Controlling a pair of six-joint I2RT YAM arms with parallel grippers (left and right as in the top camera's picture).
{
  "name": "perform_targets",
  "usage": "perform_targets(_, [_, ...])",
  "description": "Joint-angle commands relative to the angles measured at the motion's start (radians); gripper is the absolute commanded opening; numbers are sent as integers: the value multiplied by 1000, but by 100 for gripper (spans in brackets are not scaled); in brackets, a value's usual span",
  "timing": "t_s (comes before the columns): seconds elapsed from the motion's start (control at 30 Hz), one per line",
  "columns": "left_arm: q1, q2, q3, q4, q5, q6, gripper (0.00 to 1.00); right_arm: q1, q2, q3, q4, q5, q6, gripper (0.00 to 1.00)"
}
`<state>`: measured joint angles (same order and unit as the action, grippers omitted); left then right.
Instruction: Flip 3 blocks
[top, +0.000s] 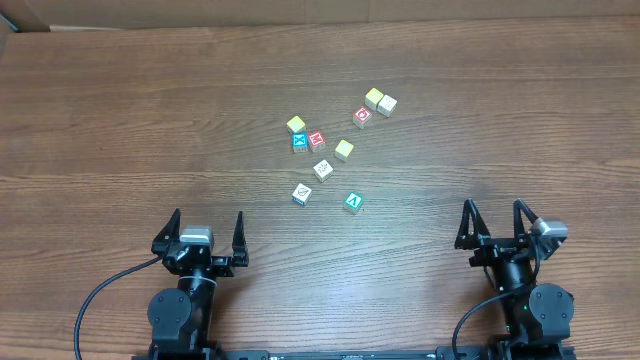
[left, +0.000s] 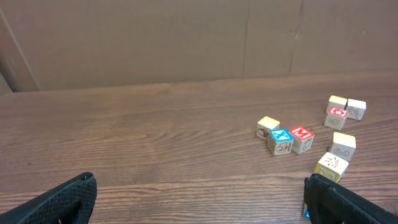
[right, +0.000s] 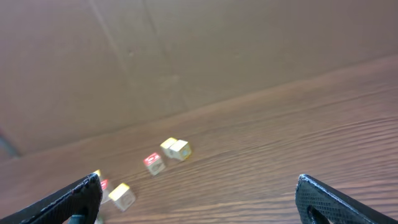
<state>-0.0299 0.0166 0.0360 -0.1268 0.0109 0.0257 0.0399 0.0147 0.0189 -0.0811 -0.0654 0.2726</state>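
Lying well ahead, between left gripper (top: 208, 216) and right gripper (top: 492, 207), both spread wide, empty: near white block (top: 302, 193), far white block (top: 322, 169), dark line marks up; teal block (top: 353, 202), white letter up. Cubes, no long axis, skewed.

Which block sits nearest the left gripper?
The white-faced block with dark line marks, at the cluster's near-left corner; the other white-faced one sits farther back, the teal block farther right.

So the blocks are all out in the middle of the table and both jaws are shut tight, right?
Not quite. The blocks are out in the middle of the table, but the overhead view shows the jaws of the left gripper and right gripper wide open, holding nothing.
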Motion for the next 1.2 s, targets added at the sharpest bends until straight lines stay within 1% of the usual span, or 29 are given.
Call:
perform_targets(0.0, [10,-12,-10,5,7,-11,100,-3,-6,69,-13,-79,-11,100])
perform_targets(0.1, [10,-12,-10,5,7,-11,100,-3,29,159,-64,-83,-12,100])
perform_targets(0.17, [10,-12,-10,5,7,-11,100,-3,84,241,-112,-94,-12,100])
perform_targets(0.3, [10,-12,-10,5,7,-11,100,-3,258,435,-259,-156,-12,100])
perform_targets(0.53, [10,-12,-10,5,7,-11,100,-2,676,845,-656,-344,-11,100])
perform_targets(0.7, [10,-12,-10,11,6,-1,100,-2,954,1094,-1006,-449,-12,100])
perform_targets(0.77, [10,-12,-10,10,-12,18,100,-2,1045,1146,-1121,-476,-12,100])
perform_targets(0.83, [10,-12,-11,8,-16,21,100,-2,1109,1154,-1164,-478,-12,100])
perform_targets(0.87, [10,-12,-10,8,7,18,100,-2,1141,1152,-1180,-476,-12,100])
perform_targets(1.0, [9,-12,-7,22,251,-28,100,-2,1275,1152,-1289,-475,-18,100])
perform_targets(1.03, [9,-11,-5,20,300,-67,99,-2,1302,1152,-1292,-477,-35,100])
perform_targets(1.1, [9,-4,6,-6,315,-171,100,8,1348,1152,-1294,-495,-100,100])
perform_targets(1.17, [9,19,45,-79,315,-208,100,30,1374,1152,-1289,-497,-122,100])
